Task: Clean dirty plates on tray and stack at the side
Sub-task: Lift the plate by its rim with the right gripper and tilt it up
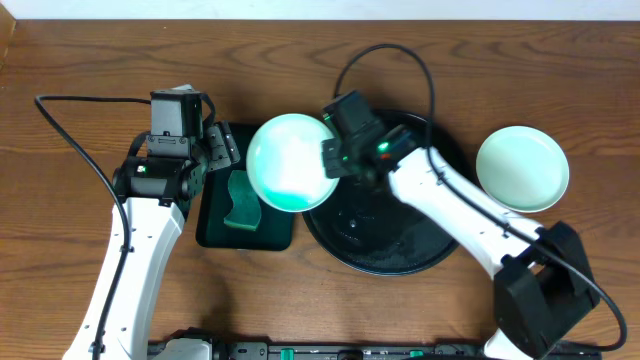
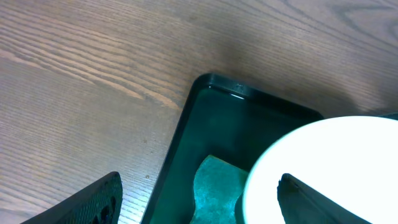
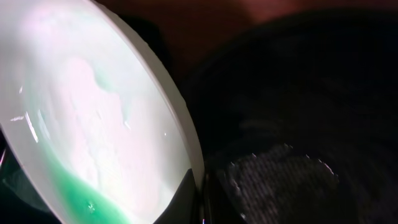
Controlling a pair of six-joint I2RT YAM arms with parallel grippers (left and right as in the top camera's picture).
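Closest to us, the glossy pale mint round plate (image 3: pixel 93 124) hangs tilted at the left edge of the large round black glossy tray (image 1: pixel 400 255), our right hand (image 1: pixel 335 158) clamped on its rim. Green liquid (image 3: pixel 81 199) pools low and could drip; the wet rim may slip, though grip depth looks unclear. Our left hand (image 1: pixel 218 148), fingers apart, hovers further left of that tray.

Overhead: left plate (image 1: pixel 290 162) hides left rim of black tray (image 1: pixel 385 250), right edge of green tray (image 1: pixel 212 232). Left wrist: sponge (image 2: pixel 214 186) partly behind plate, cut by bottom edge.
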